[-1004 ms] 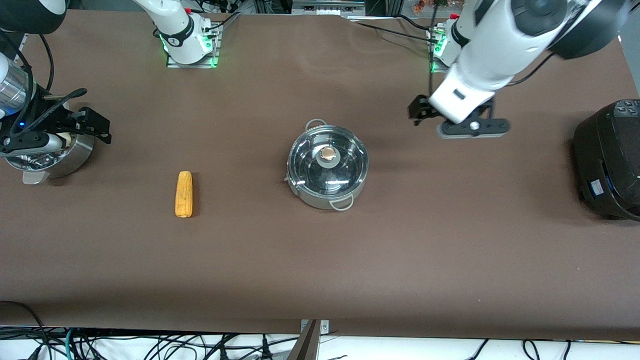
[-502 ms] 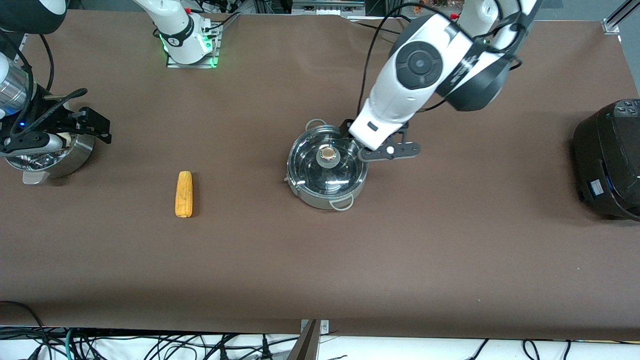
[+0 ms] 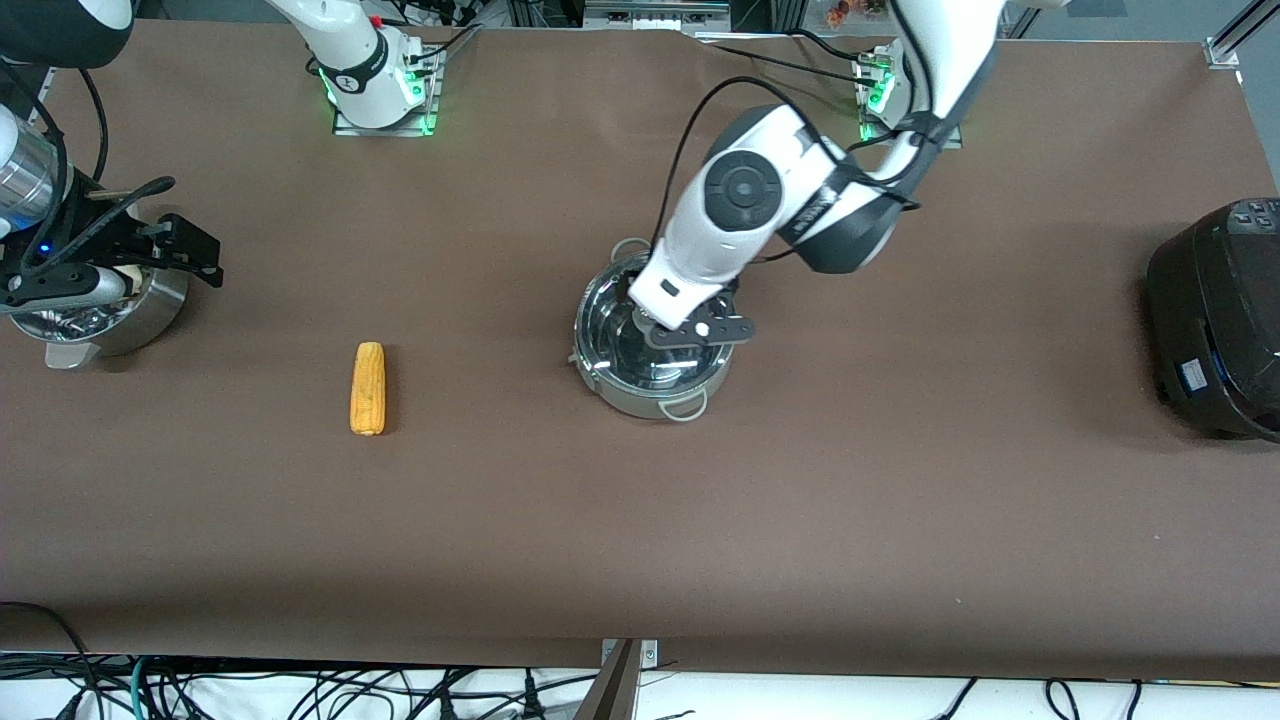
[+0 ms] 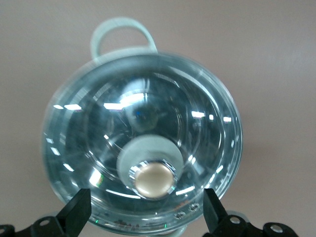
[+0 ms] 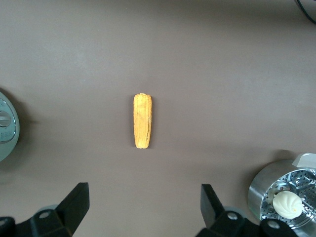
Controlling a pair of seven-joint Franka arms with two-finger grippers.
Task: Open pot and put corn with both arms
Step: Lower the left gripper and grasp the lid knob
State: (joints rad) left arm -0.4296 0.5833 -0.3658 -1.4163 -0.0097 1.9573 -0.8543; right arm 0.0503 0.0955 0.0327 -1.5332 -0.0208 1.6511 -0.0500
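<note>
Left gripper (image 3: 668,322) fingers spread over lidded pot (image 3: 655,375), right gripper (image 3: 120,262) spread above steamer bowl (image 3: 150,310), corn (image 3: 368,388) lying between.

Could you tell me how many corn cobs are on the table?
1: the corn cob lies on the table, toward the right arm's end from the pot. None other shows.

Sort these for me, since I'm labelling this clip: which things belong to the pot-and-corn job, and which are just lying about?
Part of the job:
- pot, lid on
- corn, on the table
- left gripper, open over the lid's knob
- right gripper, open, waiting

Just lying about:
- steamer bowl with white bun
- black cooker
</note>
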